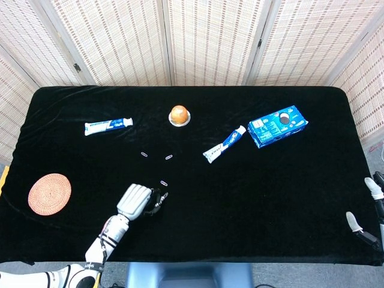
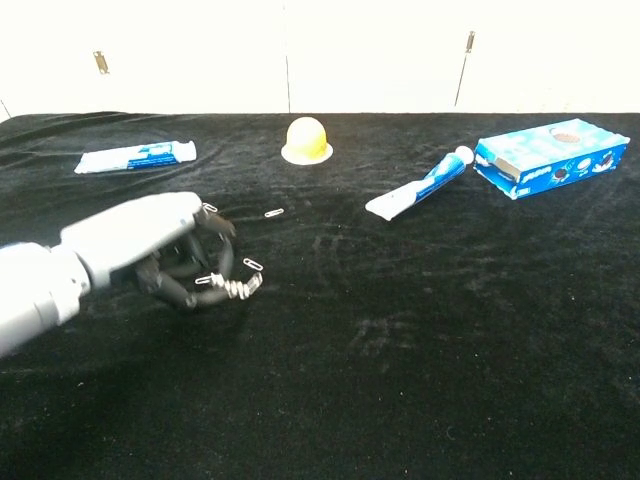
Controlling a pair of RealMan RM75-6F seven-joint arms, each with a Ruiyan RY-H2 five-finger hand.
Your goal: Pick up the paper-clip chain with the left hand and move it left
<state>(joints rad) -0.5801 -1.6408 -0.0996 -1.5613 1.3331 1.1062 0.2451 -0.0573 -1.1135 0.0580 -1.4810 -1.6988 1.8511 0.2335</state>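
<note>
The thing held (image 2: 233, 285) is a single silvery paper clip. It hangs between the curled fingertips of my left hand (image 2: 140, 250), just above the black cloth. From the head view the clip (image 1: 159, 200) shows at the right side of the left hand (image 1: 134, 201), near the table's front edge. My right hand (image 1: 367, 207) sits at the far right edge of that view. Only two of its fingertips show, apart and holding nothing.
Three loose clips (image 2: 253, 264) (image 2: 272, 213) (image 2: 209, 208) lie just beyond the left hand. Further back are a toothpaste tube (image 2: 135, 157), an orange ball on a white dish (image 2: 306, 140), a second tube (image 2: 418, 187) and a blue biscuit box (image 2: 552, 157). A woven coaster (image 1: 49, 193) lies front left.
</note>
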